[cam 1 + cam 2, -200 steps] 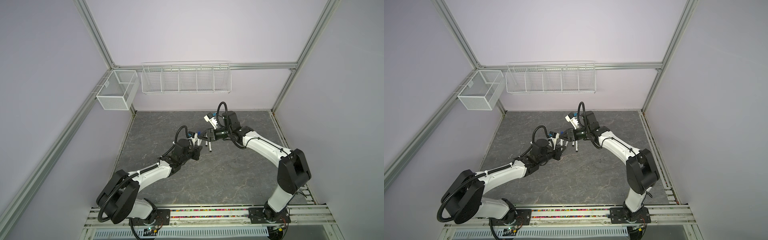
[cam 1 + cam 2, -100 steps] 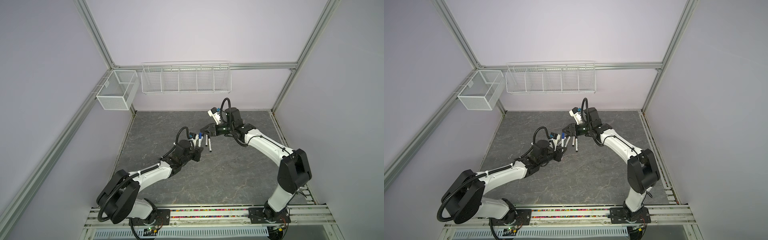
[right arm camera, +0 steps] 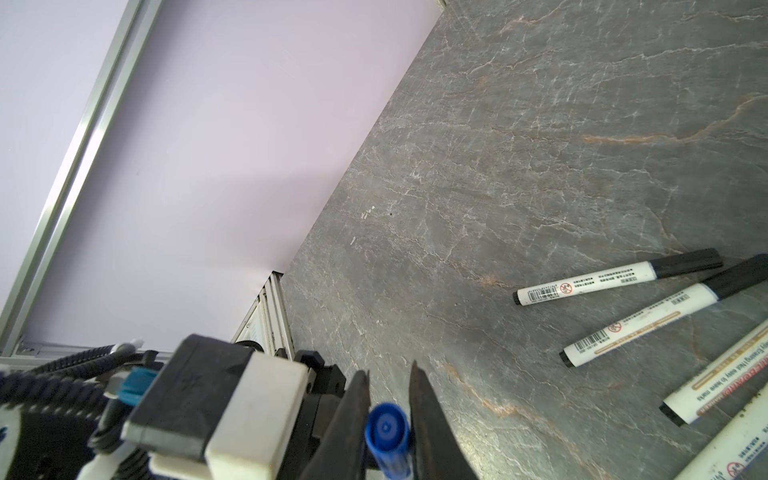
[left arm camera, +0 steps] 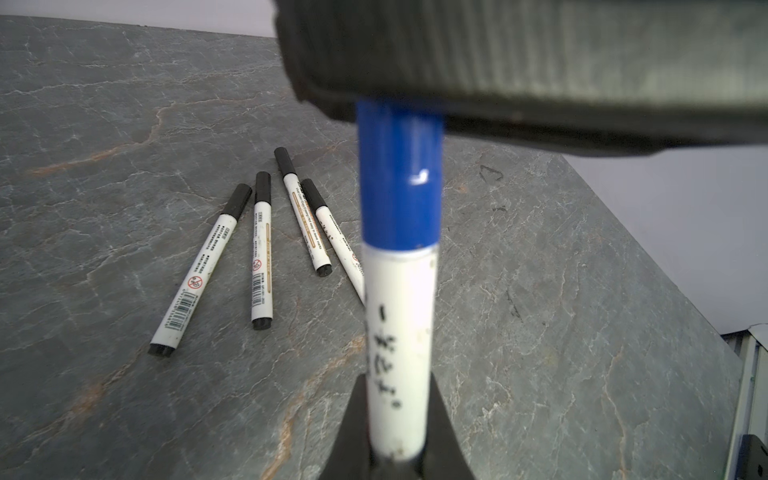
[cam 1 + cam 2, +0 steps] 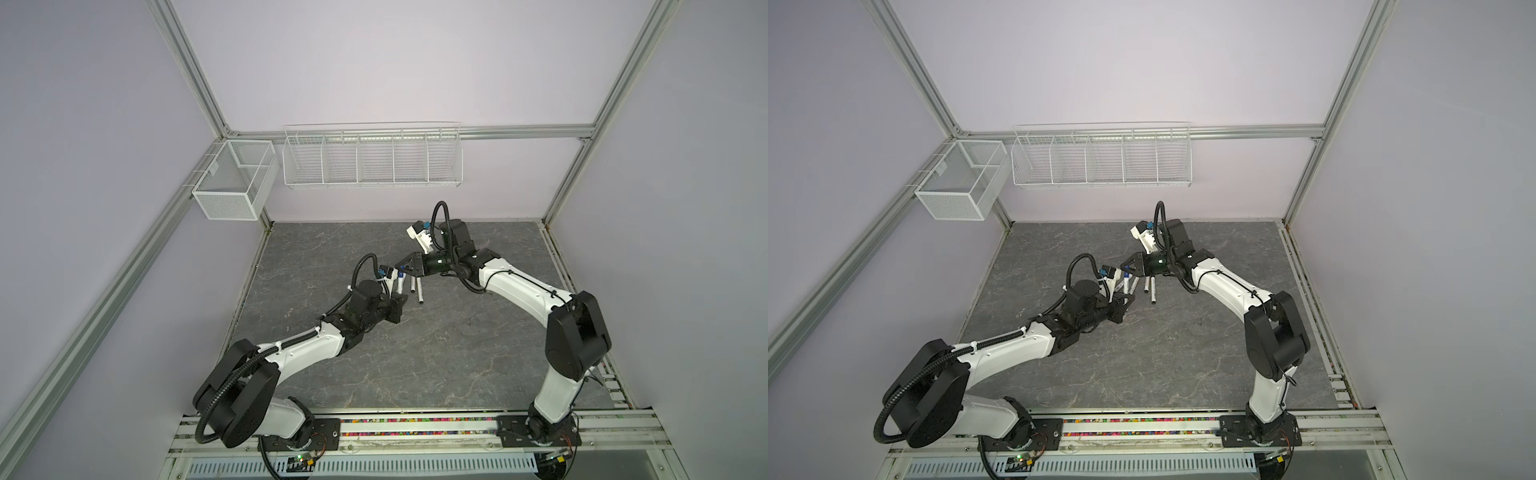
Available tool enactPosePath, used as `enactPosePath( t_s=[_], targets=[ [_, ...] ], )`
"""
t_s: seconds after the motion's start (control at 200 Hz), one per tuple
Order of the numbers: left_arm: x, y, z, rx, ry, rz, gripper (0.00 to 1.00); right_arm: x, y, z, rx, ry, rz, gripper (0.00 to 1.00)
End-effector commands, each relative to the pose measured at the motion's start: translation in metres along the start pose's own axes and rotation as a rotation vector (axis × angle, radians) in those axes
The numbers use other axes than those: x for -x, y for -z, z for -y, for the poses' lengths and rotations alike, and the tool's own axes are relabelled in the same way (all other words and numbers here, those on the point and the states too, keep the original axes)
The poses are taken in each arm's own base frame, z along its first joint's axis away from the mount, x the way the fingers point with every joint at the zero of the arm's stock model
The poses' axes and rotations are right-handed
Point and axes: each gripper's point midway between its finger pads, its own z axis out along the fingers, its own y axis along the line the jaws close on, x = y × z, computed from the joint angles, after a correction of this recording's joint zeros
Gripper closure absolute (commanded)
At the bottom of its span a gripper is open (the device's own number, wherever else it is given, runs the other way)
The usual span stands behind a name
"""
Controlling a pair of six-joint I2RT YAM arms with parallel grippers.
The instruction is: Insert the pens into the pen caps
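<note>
Plastic, light, stiff, probably slick (easily twisted askew). Clamped on blue cap (image 3: 387, 428) with right gripper (image 3: 388, 372); clenched on pen (image 4: 399, 332) barrel with left gripper (image 4: 397, 388), above table (image 4: 540, 291). Hold barrel mid-length; press axially.

Blue pen (image 4: 398, 345): white barrel with black print, held up off the bench (image 4: 561, 291), blue cap (image 4: 399, 178) on one end, seam flush with the barrel. Four black pens (image 4: 262, 253) lie flat on the bench in a loose fan. All are capped, black caps (image 4: 262, 187) on the same side. Two look like they touch.
</note>
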Motion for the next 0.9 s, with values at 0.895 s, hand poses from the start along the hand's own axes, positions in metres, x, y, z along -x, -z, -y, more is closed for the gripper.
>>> enactPosePath(
  t_s=[0.895],
  targets=[
    [0.129, 0.036, -0.034, 0.059, 0.115, 0.418, 1.0, -0.134, -0.004, 0.047, -0.005, -0.161, -0.387, 0.93]
  ],
)
